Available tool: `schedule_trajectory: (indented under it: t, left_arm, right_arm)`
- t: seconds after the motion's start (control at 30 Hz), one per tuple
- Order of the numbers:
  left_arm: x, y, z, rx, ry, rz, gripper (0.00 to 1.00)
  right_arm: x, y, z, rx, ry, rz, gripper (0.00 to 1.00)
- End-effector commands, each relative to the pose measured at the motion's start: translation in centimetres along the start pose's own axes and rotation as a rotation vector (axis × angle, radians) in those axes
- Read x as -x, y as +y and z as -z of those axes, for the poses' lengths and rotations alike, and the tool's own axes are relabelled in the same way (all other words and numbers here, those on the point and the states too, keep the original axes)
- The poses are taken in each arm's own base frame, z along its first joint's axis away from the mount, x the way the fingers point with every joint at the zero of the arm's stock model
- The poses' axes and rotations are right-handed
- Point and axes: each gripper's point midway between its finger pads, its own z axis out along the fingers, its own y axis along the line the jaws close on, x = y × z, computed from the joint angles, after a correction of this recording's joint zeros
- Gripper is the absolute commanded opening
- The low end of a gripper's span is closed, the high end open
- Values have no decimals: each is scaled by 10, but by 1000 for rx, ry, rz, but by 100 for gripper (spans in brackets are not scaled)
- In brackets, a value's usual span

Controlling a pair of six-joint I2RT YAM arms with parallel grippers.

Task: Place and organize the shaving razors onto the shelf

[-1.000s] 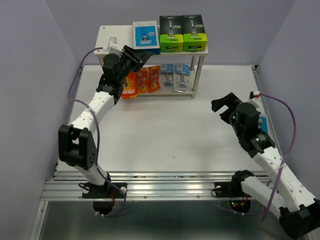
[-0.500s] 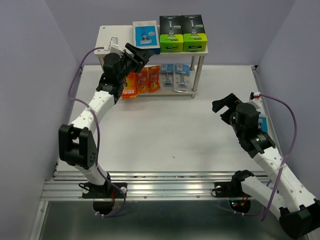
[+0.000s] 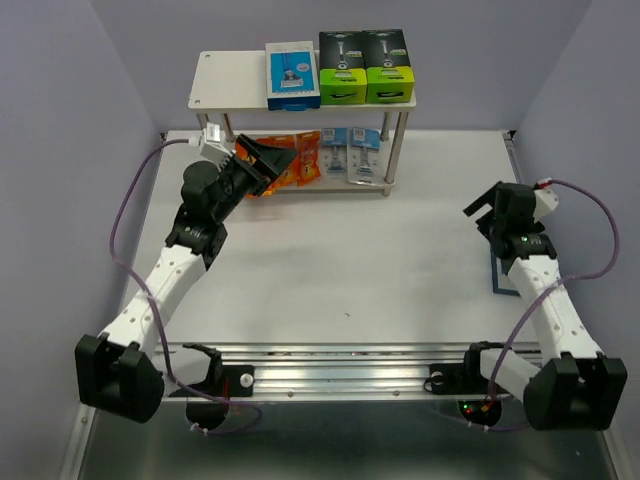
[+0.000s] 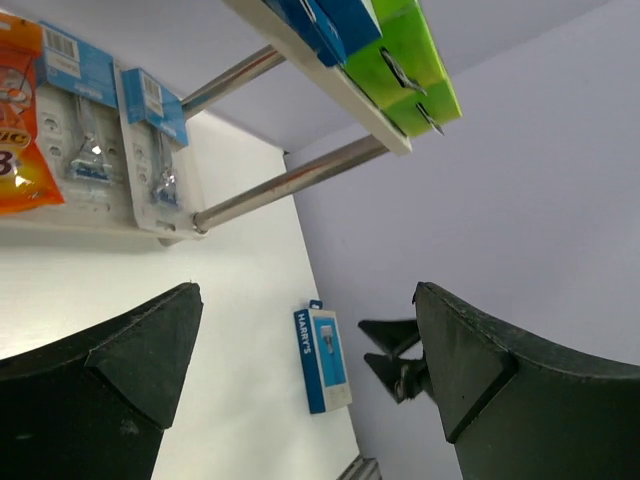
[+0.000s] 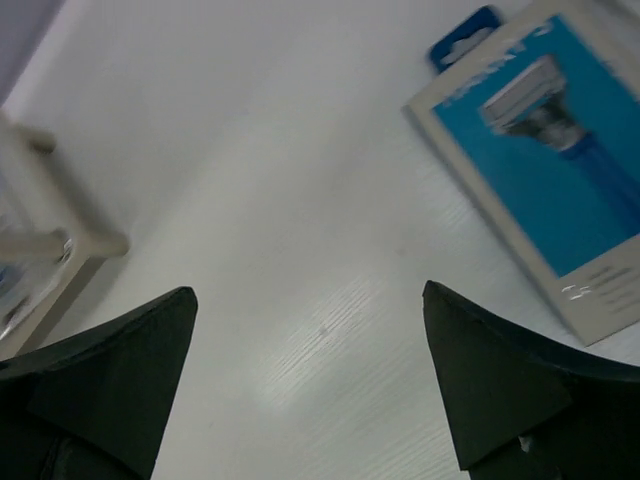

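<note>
One blue box (image 3: 499,272) lies flat on the table (image 3: 350,260) at its right edge, well apart from the shelf (image 3: 225,80) and not yet put away. The other packs are sorted by kind, which looks deliberate. A matching blue pack (image 3: 293,73) and two green boxes (image 3: 365,67) stand in a row on the top board, while orange packs (image 3: 305,155) and small blue cards (image 3: 352,152) stand on the lower one.

The right gripper (image 5: 308,292) hangs just beside the loose box, jaws spread wide and empty, probably lining up to pick it up. The left gripper (image 4: 306,295) sits in front of the lower board near the orange packs, also spread and holding nothing. It leaves the bare left part of the top board free, likely the spot for the last box.
</note>
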Motion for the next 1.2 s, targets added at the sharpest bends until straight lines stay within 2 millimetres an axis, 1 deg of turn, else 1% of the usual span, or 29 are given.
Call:
schedule_trajectory:
  t: [0.0, 0.03, 0.07, 0.1, 0.13, 0.17, 0.2, 0.23, 0.27, 0.3, 0.37, 0.47, 0.53, 0.57, 0.63, 0.67, 0.7, 0.73, 0.77, 0.8, 0.83, 0.87, 0.93, 0.97, 1.0, 1.03, 1.1, 1.13, 1.17]
  left_arm:
    - [-8, 7, 35, 50, -44, -96, 99]
    - [-9, 11, 48, 78, -60, -110, 99]
    - [-20, 27, 55, 112, -42, -112, 99]
    - [-24, 34, 61, 132, -41, -115, 99]
    - [-28, 40, 70, 156, -41, -116, 99]
    - [-33, 47, 74, 170, -30, -118, 99]
    - [-46, 63, 81, 200, -2, -115, 99]
    - [-55, 73, 85, 225, 28, -100, 99]
    - [-62, 79, 87, 232, 47, -94, 99]
    - [-74, 94, 91, 256, 78, -82, 99]
    - [-87, 101, 94, 257, 121, -63, 99]
    - [-99, 112, 95, 274, 162, -63, 99]
    - [-101, 116, 94, 284, 172, -70, 99]
    - [-101, 117, 93, 287, 175, -72, 99]
    - [-101, 118, 91, 292, 181, -84, 99]
    - [-101, 119, 91, 295, 180, -87, 99]
    - [-101, 120, 90, 297, 182, -90, 99]
    - [-102, 123, 90, 306, 185, -87, 99]
    - [-102, 122, 89, 305, 184, -87, 99]
    - [-103, 125, 89, 312, 187, -87, 99]
    - [-104, 126, 89, 316, 190, -86, 99]
    - [-105, 127, 90, 318, 192, -82, 99]
    - [-106, 130, 90, 323, 195, -82, 99]
    - [-107, 130, 90, 325, 197, -80, 99]
    - [-107, 132, 91, 327, 197, -80, 99]
    - [-108, 134, 91, 331, 199, -79, 99]
    - [-111, 136, 92, 336, 207, -77, 99]
    - [-113, 139, 92, 339, 215, -77, 99]
    - [-116, 139, 92, 330, 226, -77, 99]
  right_arm:
    - [35, -66, -35, -190, 25, -50, 100]
    - [48, -92, -41, -259, 8, -85, 100]
    - [53, -108, -45, -298, 14, -123, 100]
    - [58, -119, -49, -306, 26, -165, 100]
    - [56, -124, -60, -283, 75, -206, 100]
    - [59, -138, -65, -311, 81, -234, 100]
    - [68, -158, -68, -341, 80, -289, 100]
    - [60, -172, -79, -372, 123, -318, 100]
    - [55, -183, -83, -393, 139, -337, 100]
    - [50, -192, -87, -413, 153, -348, 100]
    - [38, -214, -97, -488, 181, -320, 100]
    - [53, -236, -107, -568, 93, -255, 100]
    - [66, -240, -119, -542, 19, -193, 100]
    - [67, -234, -126, -498, 26, -172, 100]
    - [54, -226, -142, -420, 85, -159, 100]
    - [49, -210, -152, -308, 119, -148, 100]
    - [38, -203, -158, -255, 158, -156, 100]
    - [31, -184, -163, -150, 190, -140, 99]
    - [25, -175, -165, -109, 208, -128, 99]
    - [7, -157, -166, -64, 245, -89, 96]
    - [-2, -145, -167, -34, 264, -51, 94]
    - [-20, -119, -167, 22, 304, 31, 91]
    - [-40, -93, -165, 102, 361, 88, 84]
    - [-48, -79, -165, 162, 380, 113, 76]
    - [-58, -68, -162, 216, 397, 138, 74]
    - [-71, -47, -159, 286, 409, 215, 72]
    - [-90, -33, -154, 348, 446, 322, 72]
    - [-102, -15, -150, 398, 470, 372, 71]
    - [-114, -9, -146, 446, 509, 421, 70]
